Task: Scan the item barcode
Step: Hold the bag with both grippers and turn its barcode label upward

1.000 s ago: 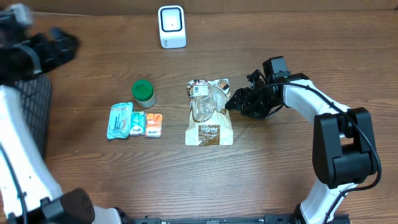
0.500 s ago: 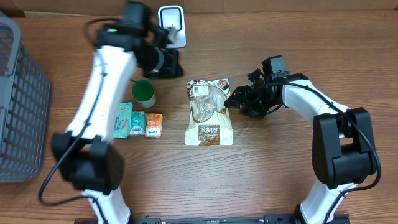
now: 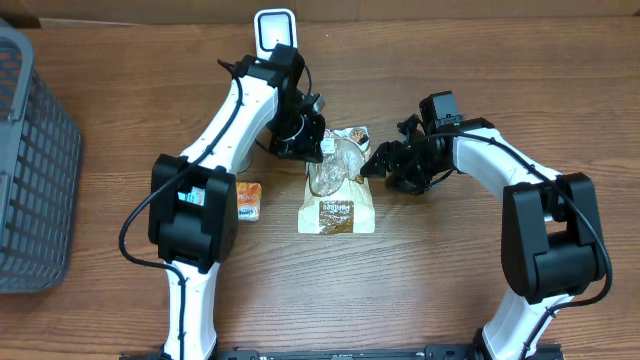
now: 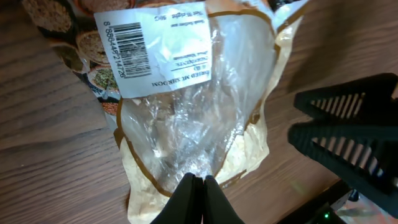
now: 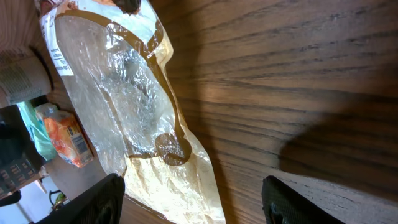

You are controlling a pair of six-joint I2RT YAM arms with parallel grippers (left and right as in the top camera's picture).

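Observation:
The item is a paper bag (image 3: 337, 190) with a clear window, lying flat mid-table. Its white barcode label (image 4: 155, 46) faces up near the bag's far end. A white scanner (image 3: 275, 30) stands at the back edge. My left gripper (image 3: 312, 140) is at the bag's far left corner. In the left wrist view its fingertips (image 4: 198, 180) are pressed together over the clear film, and nothing shows between them. My right gripper (image 3: 385, 165) is open at the bag's far right edge. In the right wrist view it (image 5: 193, 205) straddles the bag's paper edge (image 5: 180, 180) without touching it.
A grey basket (image 3: 30, 170) fills the left edge of the table. An orange packet (image 3: 248, 200) lies left of the bag, partly under my left arm. The right arm's elbow and base (image 3: 550, 240) occupy the right side.
My left arm has swung in from the far left, past the scanner, to the bag's far end, and its gripper has shut. The right arm and the bag have stayed put.

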